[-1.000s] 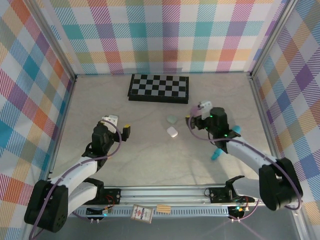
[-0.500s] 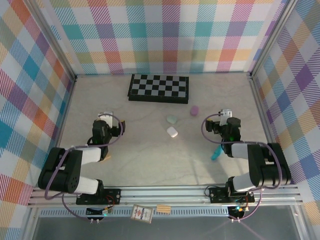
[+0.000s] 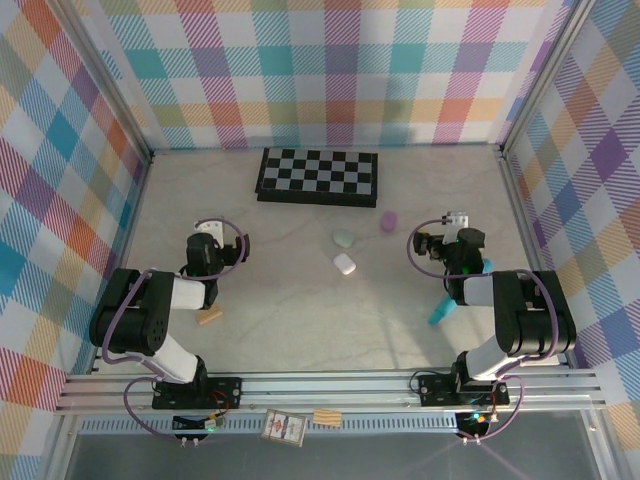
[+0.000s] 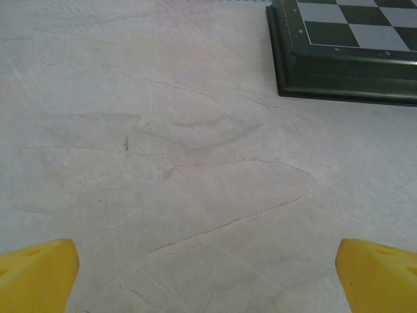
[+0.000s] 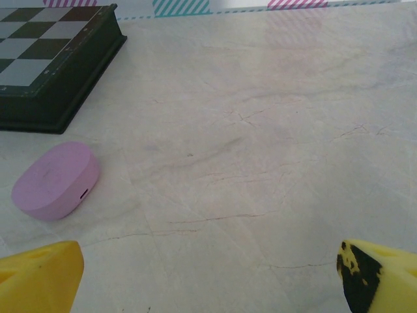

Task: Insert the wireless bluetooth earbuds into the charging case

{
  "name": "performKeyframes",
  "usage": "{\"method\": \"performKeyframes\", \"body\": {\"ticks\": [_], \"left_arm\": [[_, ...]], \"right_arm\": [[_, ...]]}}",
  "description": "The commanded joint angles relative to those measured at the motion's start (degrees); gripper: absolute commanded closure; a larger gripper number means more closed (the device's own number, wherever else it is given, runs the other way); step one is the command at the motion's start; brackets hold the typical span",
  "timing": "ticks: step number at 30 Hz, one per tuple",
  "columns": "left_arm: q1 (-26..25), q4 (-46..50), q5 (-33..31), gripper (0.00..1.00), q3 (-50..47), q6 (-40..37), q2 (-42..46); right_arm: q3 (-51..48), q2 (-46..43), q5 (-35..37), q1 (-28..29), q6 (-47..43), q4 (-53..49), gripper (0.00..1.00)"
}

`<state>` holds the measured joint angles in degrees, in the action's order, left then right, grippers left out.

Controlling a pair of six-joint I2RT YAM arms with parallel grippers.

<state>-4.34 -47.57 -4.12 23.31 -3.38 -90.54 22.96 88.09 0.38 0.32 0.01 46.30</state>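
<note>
Left gripper (image 4: 208, 270): jaws spread wide, nothing btwn them. Its yellow fingertips (image 4: 39, 270) sit in the bottom corners of the left wrist view, w/ bare pale marbled table (image 4: 195, 163) in the gap. Right gripper (image 5: 208, 274): same, spread wide & holding nothing, w/ one yellow tip bottom left and the other bottom right, black smudges on it. Top view: both arms folded back, left one at centre-left of the frame, right one at centre-right. Task items sit mid-frame. The pink-purple pebble-shaped plastic charging case (image 3: 388, 221) is just below the lower right corner of the black-and-white checkered chessboard (image 3: 318, 175), apart from it. The pale mint pebble-shaped case (image 3: 344, 239) is to its lower left. The white pebble-shaped case (image 3: 345, 264) is just below the mint one, not touching. All 3 lie flat on the table, lids look shut. Right wrist view has the pink-purple case at centre-left, lid shut, small slot on its near side, near the board's corner at upper left & well left of the gap btwn the tips. Earbuds: too small to pick out; whether any are inside the cases, can't tell. Teal stick-shaped object (image 3: 438, 313) lies tilted at lower right beside the right forearm. Tan cork-like block (image 3: 209, 317) is at lower left beside the left arm. Board's corner also at upper right of the left wrist view.
</note>
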Motion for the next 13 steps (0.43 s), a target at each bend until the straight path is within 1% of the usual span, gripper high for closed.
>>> {"method": "performKeyframes", "body": {"ticks": [1,13], "left_arm": [[0.49,-0.67,-0.10,0.00,0.77,1.18,0.02],[0.51,-0.59,-0.10,0.00,0.78,1.18,0.03]], "right_arm": [[0.59,0.04,-1.09,-0.14,0.98,1.34,0.01],[0.68,-0.03,-1.17,-0.05,0.75,1.15,0.01]]}}
